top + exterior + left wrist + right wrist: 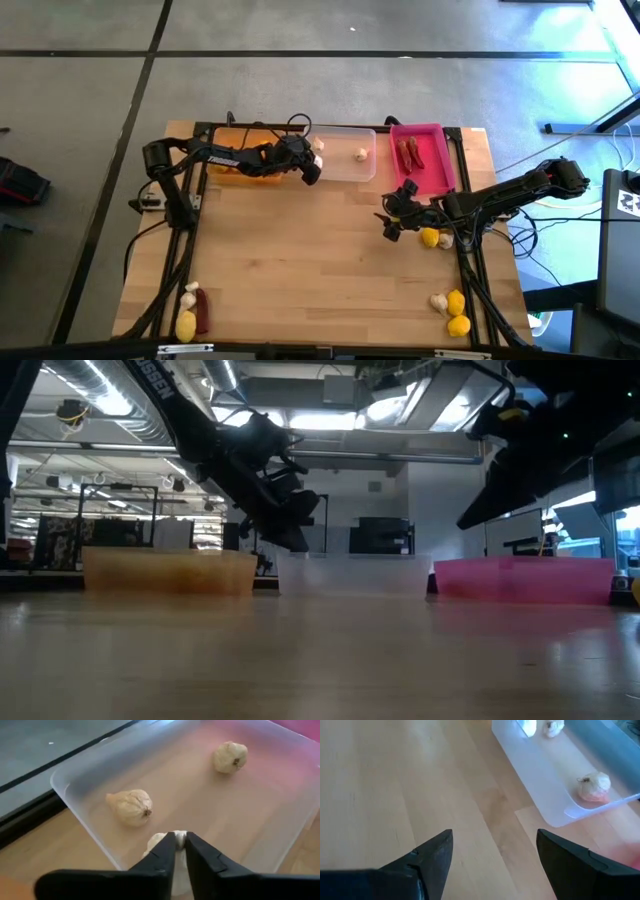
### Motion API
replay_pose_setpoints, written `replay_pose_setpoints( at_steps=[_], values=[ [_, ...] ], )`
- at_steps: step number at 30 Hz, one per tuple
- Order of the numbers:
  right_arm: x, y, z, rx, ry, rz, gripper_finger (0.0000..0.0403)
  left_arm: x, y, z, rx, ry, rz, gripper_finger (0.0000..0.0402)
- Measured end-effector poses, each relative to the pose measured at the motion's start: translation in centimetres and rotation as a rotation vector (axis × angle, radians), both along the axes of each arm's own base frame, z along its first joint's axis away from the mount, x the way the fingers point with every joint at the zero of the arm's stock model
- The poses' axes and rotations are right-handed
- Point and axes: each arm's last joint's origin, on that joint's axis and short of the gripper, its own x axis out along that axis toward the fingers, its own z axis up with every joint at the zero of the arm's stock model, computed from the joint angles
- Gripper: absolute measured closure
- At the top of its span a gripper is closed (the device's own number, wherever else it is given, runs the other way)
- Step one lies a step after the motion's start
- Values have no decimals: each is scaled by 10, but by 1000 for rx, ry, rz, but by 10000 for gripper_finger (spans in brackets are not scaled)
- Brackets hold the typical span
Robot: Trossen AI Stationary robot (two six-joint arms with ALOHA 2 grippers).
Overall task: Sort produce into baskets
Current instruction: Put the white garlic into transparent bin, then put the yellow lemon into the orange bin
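My left gripper hangs over the left end of the clear basket, its fingers nearly together on a whitish garlic bulb. Two more garlic bulbs lie on that basket's floor. The orange basket stands to its left. To its right, the pink basket holds dark red chilies. My right gripper hovers open over bare table near a lemon and touches nothing. My left gripper pinches the garlic bulb between its two fingertips; a whitish bit shows in the narrow gap and the rest bulges out to one side. The fingers slant down from the table's left. They hide whether the bulb rests on the basket floor.
A lemon and a garlic bulb lie by the right gripper. Two lemons and a garlic bulb sit at the near right corner. A lemon, a chili and garlic sit at the near left.
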Motion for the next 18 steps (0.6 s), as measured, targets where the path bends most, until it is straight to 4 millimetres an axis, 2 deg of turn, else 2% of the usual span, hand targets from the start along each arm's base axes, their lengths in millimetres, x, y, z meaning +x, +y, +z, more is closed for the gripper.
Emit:
replay_pose_setpoints(
  at_steps=[4,8,15,18],
  values=[
    [0,0,0,-8,12,25,123,1,-3,0,-6,-4,-16,310],
    [-2,1,-2,3,42,40,123,2,-4,2,-4,-8,-22,278],
    [-8,-1,4,-1,62,41,123,2,-16,20,59,-12,-90,265],
    [-8,-1,15,2,67,45,123,1,-22,30,75,-36,-100,264]
  ],
)
